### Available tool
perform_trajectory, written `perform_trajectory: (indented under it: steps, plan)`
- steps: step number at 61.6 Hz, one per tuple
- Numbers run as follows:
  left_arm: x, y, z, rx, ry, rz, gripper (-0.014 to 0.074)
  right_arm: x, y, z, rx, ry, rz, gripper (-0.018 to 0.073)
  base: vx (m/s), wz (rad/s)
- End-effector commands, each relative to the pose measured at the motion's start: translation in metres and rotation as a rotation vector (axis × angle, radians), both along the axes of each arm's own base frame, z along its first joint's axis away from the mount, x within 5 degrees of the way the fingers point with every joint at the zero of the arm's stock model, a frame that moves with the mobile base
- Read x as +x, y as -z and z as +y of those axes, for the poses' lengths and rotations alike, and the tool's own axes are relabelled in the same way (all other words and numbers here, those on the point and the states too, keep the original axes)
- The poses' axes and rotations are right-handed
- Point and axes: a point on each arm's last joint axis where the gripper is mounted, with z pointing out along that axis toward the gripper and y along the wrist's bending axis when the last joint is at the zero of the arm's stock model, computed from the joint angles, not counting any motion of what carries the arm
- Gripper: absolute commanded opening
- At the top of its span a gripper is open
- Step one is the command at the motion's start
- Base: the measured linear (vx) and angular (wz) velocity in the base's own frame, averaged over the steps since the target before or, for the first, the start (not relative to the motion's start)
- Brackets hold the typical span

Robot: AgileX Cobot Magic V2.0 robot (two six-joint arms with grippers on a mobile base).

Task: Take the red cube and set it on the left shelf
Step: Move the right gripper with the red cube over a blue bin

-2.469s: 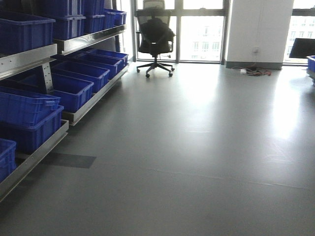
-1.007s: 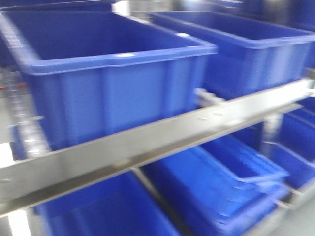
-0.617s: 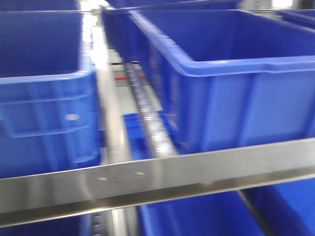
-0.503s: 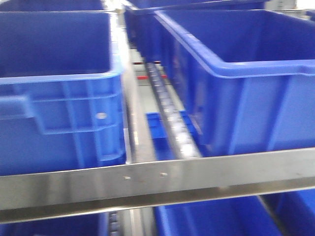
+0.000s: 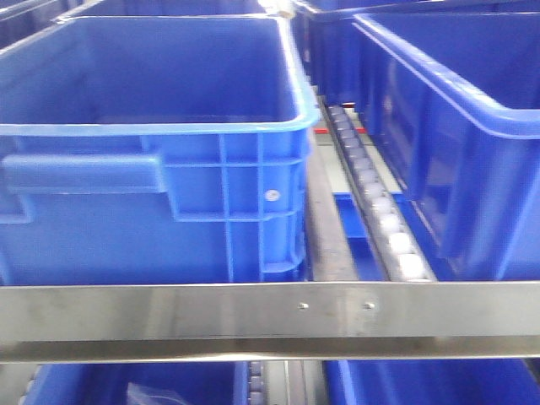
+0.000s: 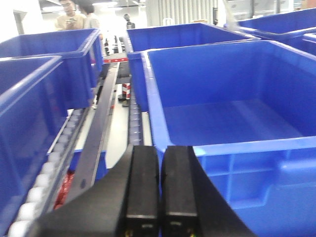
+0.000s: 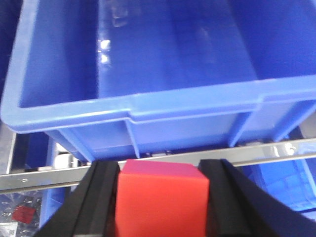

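One red cube (image 7: 162, 200), side faces pinched by right gripper (image 7: 161, 217); likely light, rigid, slick. At its 12 o'clock: left shelf (image 7: 44, 177) rail. Idle left gripper (image 6: 159, 192) closed, empty.

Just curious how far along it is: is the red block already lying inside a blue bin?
No, the red cube sits clamped in the right gripper, outside the blue crate.

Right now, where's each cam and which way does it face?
Front: head-on at the left shelf's front rail and blue crates; no robot visible.
Left wrist: behind shut left gripper, looking along a roller track.
Right wrist: behind right gripper holding the red cube, facing a crate.
Shared: front and right wrist show the rail.
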Motion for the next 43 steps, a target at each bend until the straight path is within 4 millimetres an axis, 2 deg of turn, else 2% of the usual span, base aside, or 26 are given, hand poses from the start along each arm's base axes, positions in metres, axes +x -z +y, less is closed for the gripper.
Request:
perform_trajectory:
  steps: [1,43]
  plan:
    - [0.001,0.0004,0.0007,-0.017,-0.007,-0.052,0.0106,0.0029,-0.0175,-0.0004,-0.02,-0.004,-0.108,0.0055,0.04,0.22]
    - [0.001,0.0004,0.0007,-0.017,-0.007,-0.052,0.0106,0.0029,-0.0175,-0.0004,-0.02,-0.004,-0.108,0.0055,0.0,0.06]
